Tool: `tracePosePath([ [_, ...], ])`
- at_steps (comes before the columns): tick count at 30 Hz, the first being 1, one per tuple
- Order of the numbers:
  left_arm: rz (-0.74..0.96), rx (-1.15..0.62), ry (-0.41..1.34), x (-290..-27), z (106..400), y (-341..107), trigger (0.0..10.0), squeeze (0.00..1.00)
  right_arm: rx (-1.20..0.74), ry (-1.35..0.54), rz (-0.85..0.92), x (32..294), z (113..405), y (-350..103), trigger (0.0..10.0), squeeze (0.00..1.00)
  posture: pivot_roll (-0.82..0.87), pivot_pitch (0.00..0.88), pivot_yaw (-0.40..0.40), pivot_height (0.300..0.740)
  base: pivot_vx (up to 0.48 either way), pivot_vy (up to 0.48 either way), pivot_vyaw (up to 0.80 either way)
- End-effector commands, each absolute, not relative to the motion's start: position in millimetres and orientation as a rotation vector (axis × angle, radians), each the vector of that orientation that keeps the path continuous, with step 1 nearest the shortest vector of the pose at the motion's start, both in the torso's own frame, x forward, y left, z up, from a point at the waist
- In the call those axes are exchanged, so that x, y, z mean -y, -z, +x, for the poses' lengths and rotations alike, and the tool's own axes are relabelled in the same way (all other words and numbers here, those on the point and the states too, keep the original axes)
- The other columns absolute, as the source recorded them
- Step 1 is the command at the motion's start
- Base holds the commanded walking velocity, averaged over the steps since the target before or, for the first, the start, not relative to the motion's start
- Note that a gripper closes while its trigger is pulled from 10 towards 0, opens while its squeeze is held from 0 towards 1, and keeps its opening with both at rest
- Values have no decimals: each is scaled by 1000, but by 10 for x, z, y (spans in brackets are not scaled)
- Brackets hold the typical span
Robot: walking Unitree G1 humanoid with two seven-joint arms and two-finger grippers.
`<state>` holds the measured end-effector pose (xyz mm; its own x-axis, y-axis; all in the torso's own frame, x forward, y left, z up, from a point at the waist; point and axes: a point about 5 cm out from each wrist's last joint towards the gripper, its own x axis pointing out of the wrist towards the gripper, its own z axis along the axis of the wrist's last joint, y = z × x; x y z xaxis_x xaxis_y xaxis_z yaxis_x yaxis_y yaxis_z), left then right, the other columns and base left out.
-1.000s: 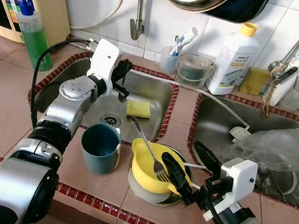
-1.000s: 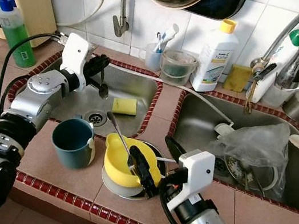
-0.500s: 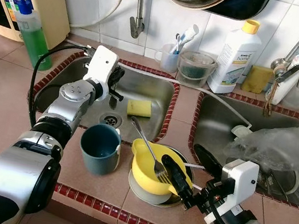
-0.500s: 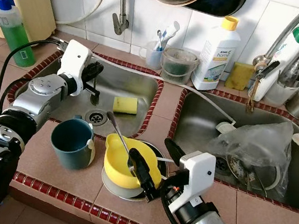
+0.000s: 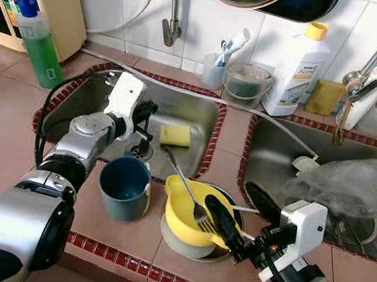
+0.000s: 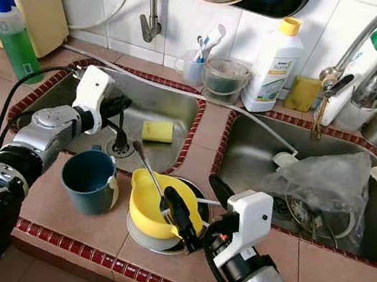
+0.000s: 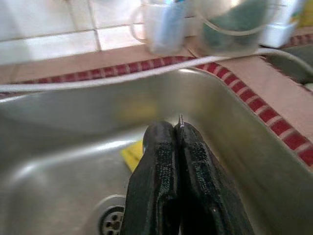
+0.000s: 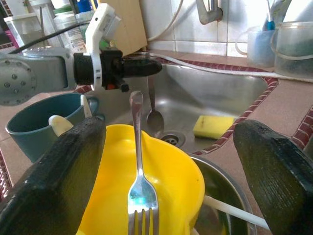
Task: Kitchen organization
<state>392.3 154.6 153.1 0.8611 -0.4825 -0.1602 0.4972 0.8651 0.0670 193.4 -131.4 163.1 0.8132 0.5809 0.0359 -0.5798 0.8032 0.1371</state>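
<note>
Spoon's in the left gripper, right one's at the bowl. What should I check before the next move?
1. Left gripper shut on spoon: ok.
2. Spoon hangs over sink: ok.
3. Sponge apart from spoon: ok.
4. Right gripper open, a finger on either side of bowl: ok.
5. Fork loose in bowl, may slide: not ok.
6. Bowl seated firmly on what is beneath: cannot tell.

White bottle (image 5: 297, 69) label: "home"; other print illegible.
</note>
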Motion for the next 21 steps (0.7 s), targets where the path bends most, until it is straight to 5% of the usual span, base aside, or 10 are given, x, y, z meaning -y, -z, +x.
tracePosePath([
  [1, 95, -148, 522, -1622, 3893, -1485, 10000, 0, 14, -621, 138, 1322, 1915, -1700, 10000, 0, -147, 67, 48, 740, 0, 0, 0],
  [21, 84, -175, 481, -1766, 3874, -1442, 10000, 0, 5, -615, 139, 1325, 1887, -1687, 10000, 0, -154, 68, 55, 740, 0, 0, 0],
])
